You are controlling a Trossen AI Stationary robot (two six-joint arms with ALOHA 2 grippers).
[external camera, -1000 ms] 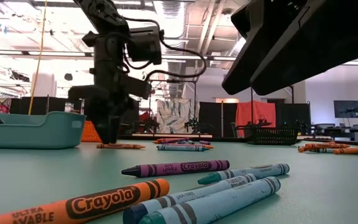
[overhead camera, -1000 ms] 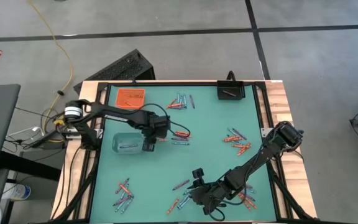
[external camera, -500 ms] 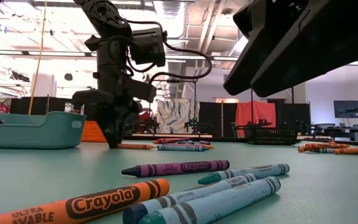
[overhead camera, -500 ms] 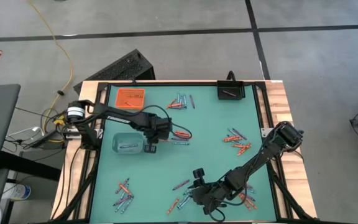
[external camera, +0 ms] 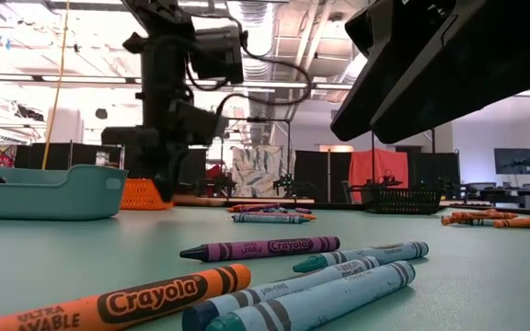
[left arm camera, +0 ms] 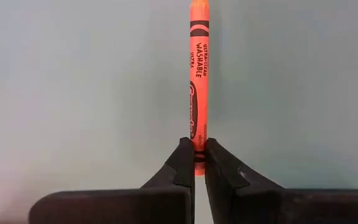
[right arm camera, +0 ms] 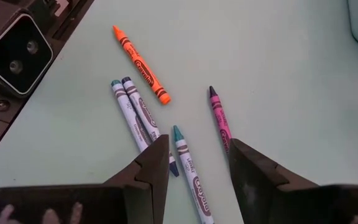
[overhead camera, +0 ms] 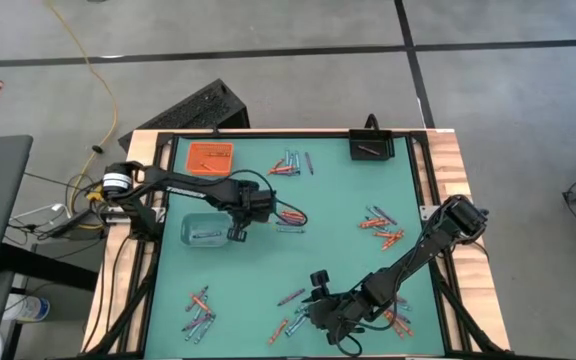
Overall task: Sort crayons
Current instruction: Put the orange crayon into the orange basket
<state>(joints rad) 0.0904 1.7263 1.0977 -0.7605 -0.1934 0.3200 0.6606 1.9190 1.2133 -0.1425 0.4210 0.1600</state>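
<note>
My left gripper [left arm camera: 196, 163] [overhead camera: 236, 233] is shut on an orange-red crayon [left arm camera: 198, 74] just right of the clear tray [overhead camera: 204, 229]. In the low view the crayon [external camera: 201, 199] sticks out sideways from the gripper [external camera: 161, 187]. My right gripper [right arm camera: 199, 163] [overhead camera: 306, 315] hangs open near the front edge, over loose crayons lying flat on the mat: one orange [right arm camera: 140, 64], two blue-grey [right arm camera: 132, 115], one teal [right arm camera: 191, 171] and one purple [right arm camera: 219, 119]. My left gripper pinches the orange-red crayon at one end [left arm camera: 198, 146] between its two fingertips. The fingers come steeply from above. The rest of the crayon sticks straight out from them, about level and clear of the mat.
An orange tray [overhead camera: 208, 157] sits at the far left and a black tray [overhead camera: 372, 148] at the far right. Crayon clusters lie at the far middle [overhead camera: 293, 163], the right [overhead camera: 380, 226], the near left [overhead camera: 198, 312] and beside the left gripper [overhead camera: 290, 222].
My left gripper has shut on the end of the orange-red crayon, rolled a little, and risen. The crayon lay on the mat and now hangs level, lifted clear.
</note>
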